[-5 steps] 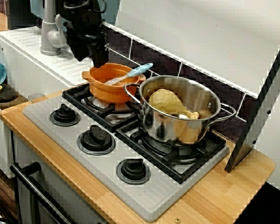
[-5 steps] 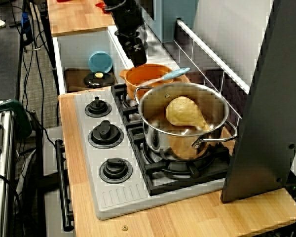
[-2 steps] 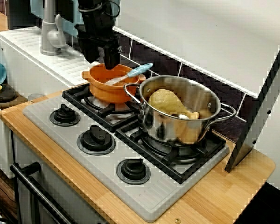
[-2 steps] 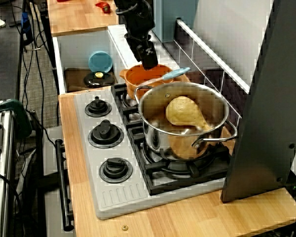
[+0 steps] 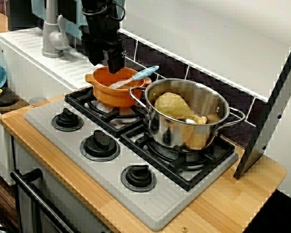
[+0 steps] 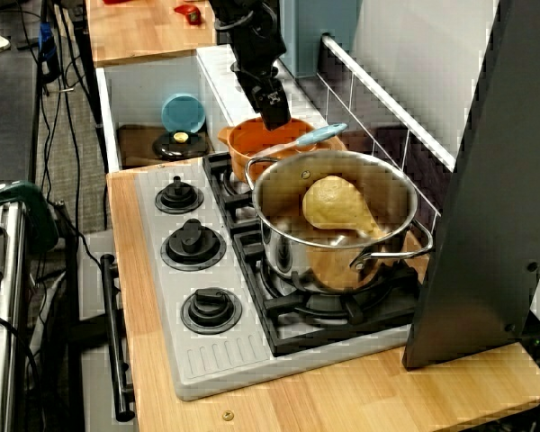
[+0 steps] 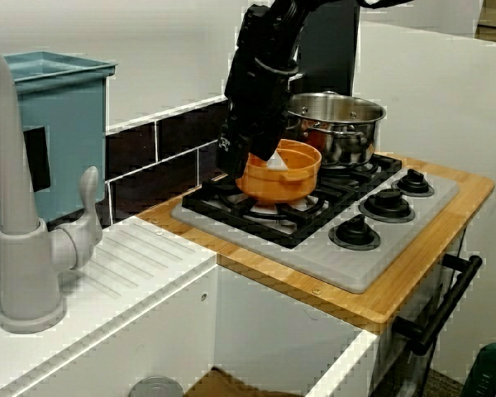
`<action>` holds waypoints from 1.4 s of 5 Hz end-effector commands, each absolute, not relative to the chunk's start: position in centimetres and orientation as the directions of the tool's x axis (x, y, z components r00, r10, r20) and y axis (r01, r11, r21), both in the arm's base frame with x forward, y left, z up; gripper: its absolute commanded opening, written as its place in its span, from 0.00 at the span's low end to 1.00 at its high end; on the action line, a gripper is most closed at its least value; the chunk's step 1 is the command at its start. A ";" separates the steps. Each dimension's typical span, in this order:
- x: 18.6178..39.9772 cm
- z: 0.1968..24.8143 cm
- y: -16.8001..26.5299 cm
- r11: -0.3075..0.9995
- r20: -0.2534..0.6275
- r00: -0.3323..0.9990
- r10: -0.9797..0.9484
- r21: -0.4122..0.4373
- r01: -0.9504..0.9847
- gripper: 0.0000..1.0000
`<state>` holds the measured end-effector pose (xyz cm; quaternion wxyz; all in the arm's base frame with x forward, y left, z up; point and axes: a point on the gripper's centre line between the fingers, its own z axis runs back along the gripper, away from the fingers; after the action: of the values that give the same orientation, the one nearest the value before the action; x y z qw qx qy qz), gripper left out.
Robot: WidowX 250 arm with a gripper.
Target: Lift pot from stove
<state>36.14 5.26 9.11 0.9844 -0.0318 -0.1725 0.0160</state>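
my gripper (image 5: pixel 114 68) at the back rim of the pot (image 5: pixel 117 88) on the stove (image 5: pixel 150 145)
whether my jaws are parted or closed cannot be told; pot rests on rear burner

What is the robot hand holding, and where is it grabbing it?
Cannot tell. The gripper is at the back rim of the orange pot, but its fingers are hidden.

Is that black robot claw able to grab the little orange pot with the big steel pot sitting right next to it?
Probably yes. The gripper hangs at the orange pot's far rim, on the side away from the steel pot. Only the blue-handled spoon inside lies nearby, off to one side.
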 end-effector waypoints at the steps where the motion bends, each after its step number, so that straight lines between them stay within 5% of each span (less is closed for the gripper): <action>1: 37.0 9.1 5.8 0.999 0.368 0.929 0.040 -0.040 -0.028 1.00; 4: 36.6 7.7 6.3 1.000 0.368 0.930 0.024 -0.003 -0.024 1.00; 5: 36.7 7.6 6.7 1.000 0.370 0.929 0.025 -0.013 -0.021 0.00; 7: 37.2 8.0 6.8 0.999 0.363 0.931 0.043 -0.025 -0.036 0.00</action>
<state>36.34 6.63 6.52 0.9864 -0.0132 -0.1623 0.0239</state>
